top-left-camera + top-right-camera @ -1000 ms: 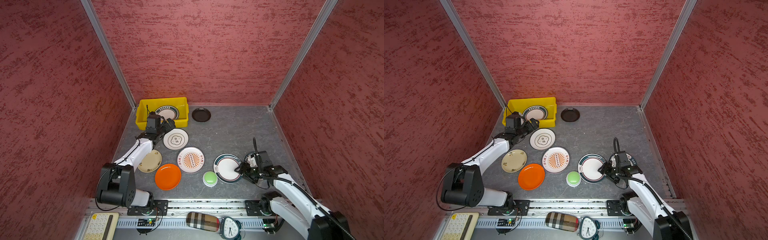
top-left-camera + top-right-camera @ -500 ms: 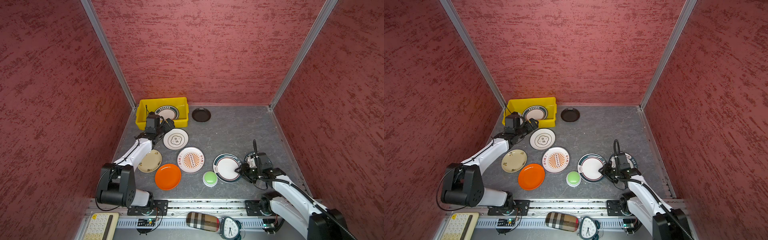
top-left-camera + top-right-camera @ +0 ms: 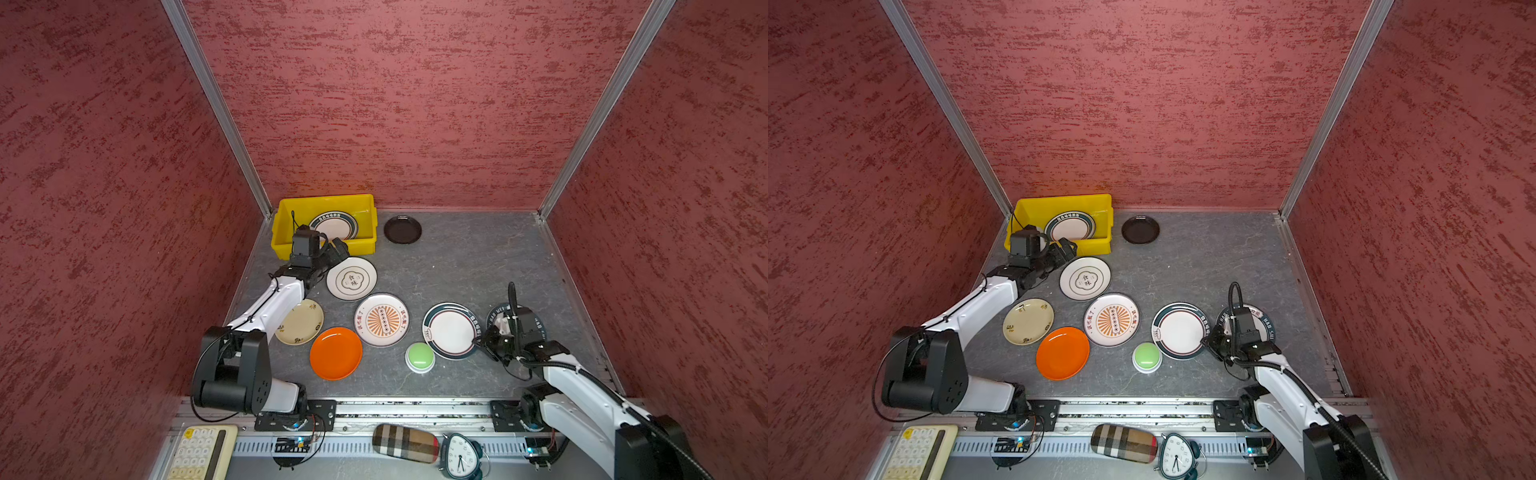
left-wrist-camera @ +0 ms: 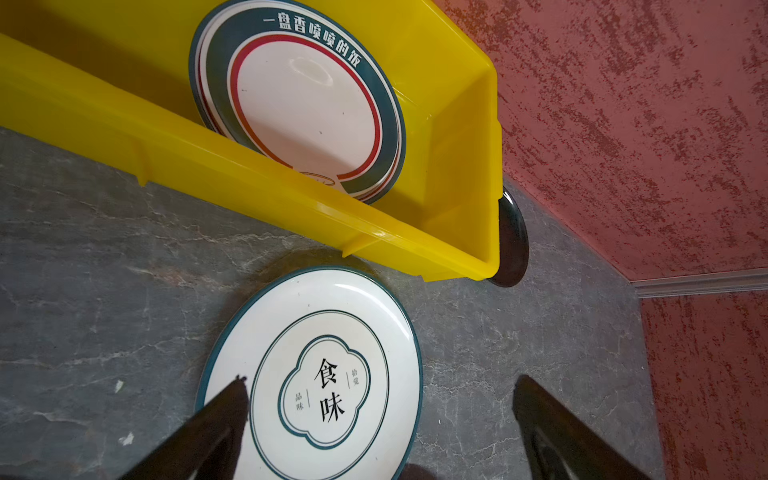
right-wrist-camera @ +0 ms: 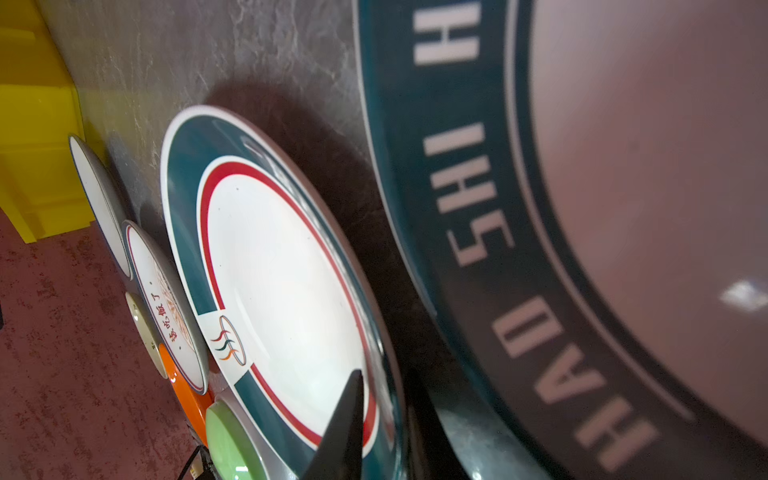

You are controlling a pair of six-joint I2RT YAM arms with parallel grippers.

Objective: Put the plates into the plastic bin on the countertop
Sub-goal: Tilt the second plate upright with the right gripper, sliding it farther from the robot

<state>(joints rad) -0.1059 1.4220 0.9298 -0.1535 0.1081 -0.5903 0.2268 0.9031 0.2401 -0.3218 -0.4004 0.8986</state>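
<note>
green button (image 3: 420, 356) sits just beside the green-rimmed plate (image 3: 451, 330) whose edge the right jaws pinch; left jaws spread.

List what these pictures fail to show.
- Lettered plate: middle covered by the right arm in both top views.
- Black plate: mostly behind the yellow bin in the left wrist view.
- Right gripper: hold on the green-rimmed plate unclear, jaws cut off by the right wrist view's edge.
</note>
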